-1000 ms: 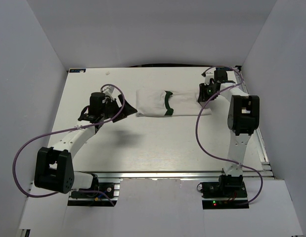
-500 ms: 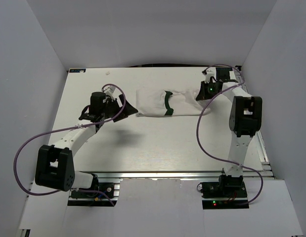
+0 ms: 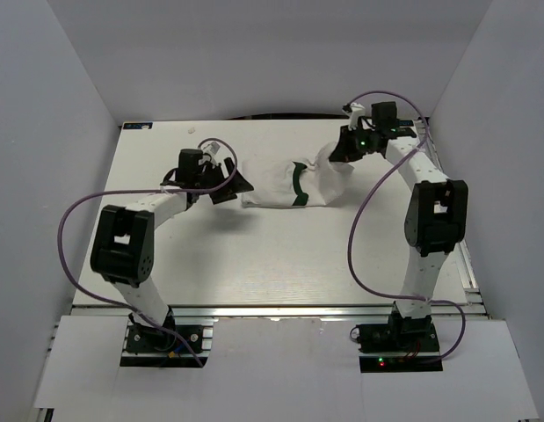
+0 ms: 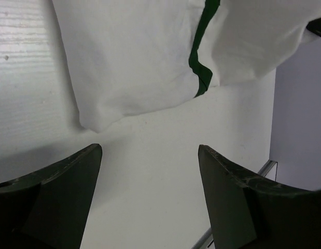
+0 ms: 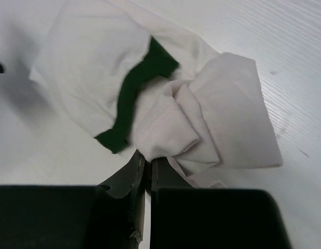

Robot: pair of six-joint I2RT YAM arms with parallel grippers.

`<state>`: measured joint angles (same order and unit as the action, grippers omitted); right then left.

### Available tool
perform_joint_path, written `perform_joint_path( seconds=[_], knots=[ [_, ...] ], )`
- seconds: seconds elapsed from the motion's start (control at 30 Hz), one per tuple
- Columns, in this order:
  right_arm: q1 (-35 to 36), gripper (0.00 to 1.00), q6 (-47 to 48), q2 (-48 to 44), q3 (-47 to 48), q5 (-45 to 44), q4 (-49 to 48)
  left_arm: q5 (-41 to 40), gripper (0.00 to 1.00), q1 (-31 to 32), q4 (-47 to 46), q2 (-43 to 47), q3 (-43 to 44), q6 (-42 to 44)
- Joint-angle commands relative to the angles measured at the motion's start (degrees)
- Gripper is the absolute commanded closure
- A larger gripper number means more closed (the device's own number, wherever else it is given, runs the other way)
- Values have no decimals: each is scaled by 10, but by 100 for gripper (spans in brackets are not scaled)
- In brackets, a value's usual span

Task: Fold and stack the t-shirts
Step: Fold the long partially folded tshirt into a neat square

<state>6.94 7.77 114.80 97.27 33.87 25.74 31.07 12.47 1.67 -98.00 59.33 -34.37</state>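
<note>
While the white, green-collared t-shirt (image 3: 276, 183) lies at the far middle of the table (image 3: 254, 255), my right gripper (image 5: 144, 164) is pinched tight on its bunched right end. My left gripper (image 4: 150, 153) stands spread wide, holding nothing, just short of the shirt's left edge.

t-shirt (image 3: 276, 183): 1 | arms (image 3: 157, 204): 2 — hands: 2 (left hand (image 3: 240, 185), right hand (image 3: 336, 153)) | table (image 3: 254, 255): 1
</note>
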Motion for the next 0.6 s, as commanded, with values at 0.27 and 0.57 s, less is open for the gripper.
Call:
perform_joint_path(
  seconds=[0.27,0.57],
  knots=[
    [112,100,-72,20,100,53,-32,-69,23,-3,53,-102,120,61],
    [184,100,-114,86,171,8,-59,-66,27,-1,57,-160,152,58]
  ],
)
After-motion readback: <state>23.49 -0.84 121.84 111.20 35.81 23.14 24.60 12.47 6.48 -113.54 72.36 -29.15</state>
